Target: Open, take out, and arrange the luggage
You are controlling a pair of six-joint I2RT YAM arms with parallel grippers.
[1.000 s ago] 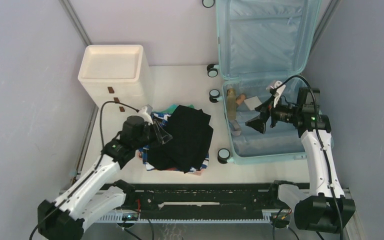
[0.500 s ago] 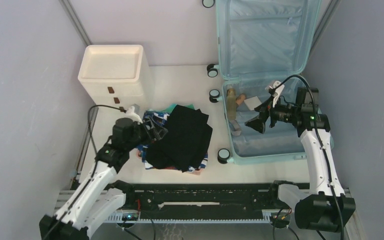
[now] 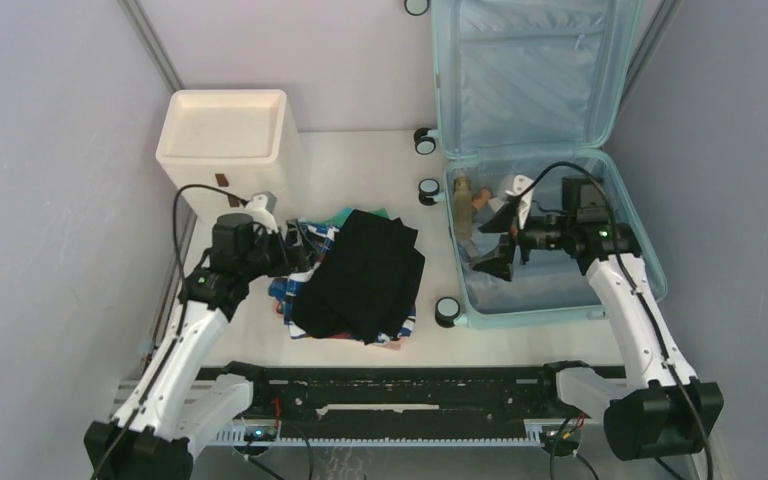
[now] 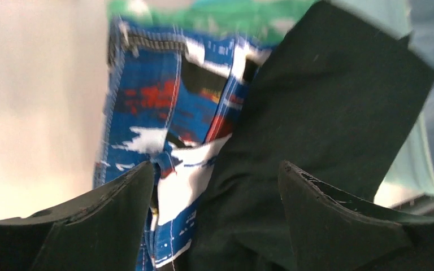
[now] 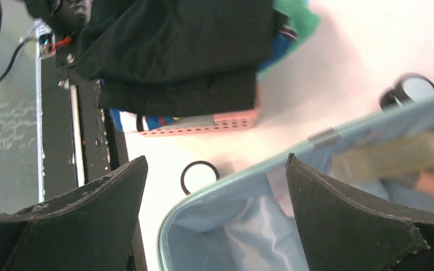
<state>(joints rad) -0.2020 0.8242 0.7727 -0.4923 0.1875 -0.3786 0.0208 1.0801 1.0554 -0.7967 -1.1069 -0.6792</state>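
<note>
We see the left gripper spread wide at the left edge of the clothes pile, holding nothing, perhaps touching the cloth. The right gripper is wide and empty over the left rim of the luggage. The luggage lies open at the right, lid raised at the far side. A strip of bare table separates pile and luggage.

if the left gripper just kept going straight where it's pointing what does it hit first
Probably the blue, white and red patterned cloth, with the folded black garment right beside it. The left gripper, jaws open, aims at their seam; how close is unclear.
</note>
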